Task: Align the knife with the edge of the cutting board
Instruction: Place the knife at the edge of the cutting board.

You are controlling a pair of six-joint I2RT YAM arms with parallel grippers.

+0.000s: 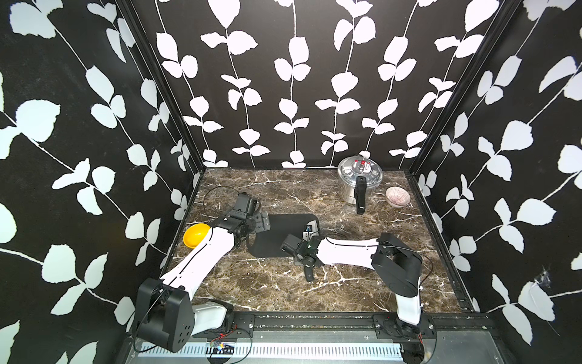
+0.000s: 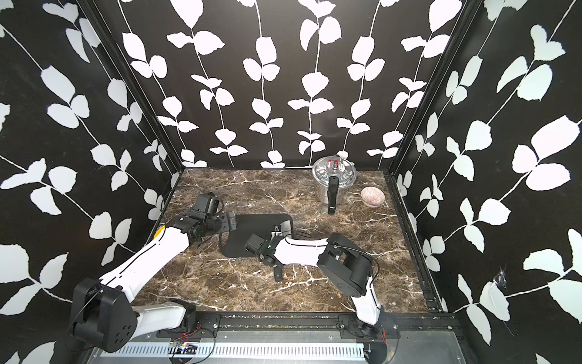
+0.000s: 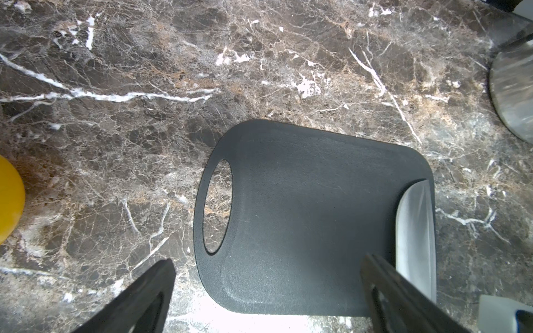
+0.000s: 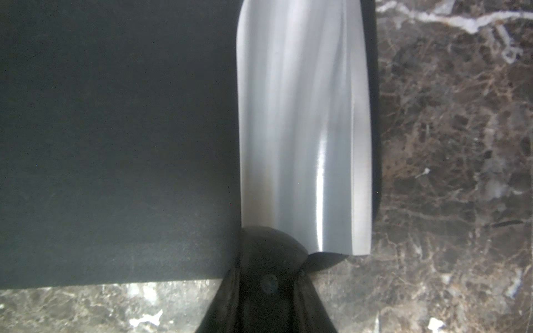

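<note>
Top views, scanning left to right: yellow bowl (image 1: 196, 239) at the left wall, left gripper (image 3: 268, 291) spread wide and empty over the loop end of the cutting board (image 1: 283, 234). Right gripper (image 4: 269, 284) clamped on the black handle of the knife (image 4: 302, 129), blade flat on the board along its right edge, running near-parallel, a thin black strip showing outside. Judging step as final alignment, nearly done. Next: tiny yaw trim if any, then release without dragging. Bare marble table (image 1: 362, 239) right of board, steel pot (image 1: 359, 182) and shell-patterned bowl (image 1: 397, 197) well apart at rear.
</note>
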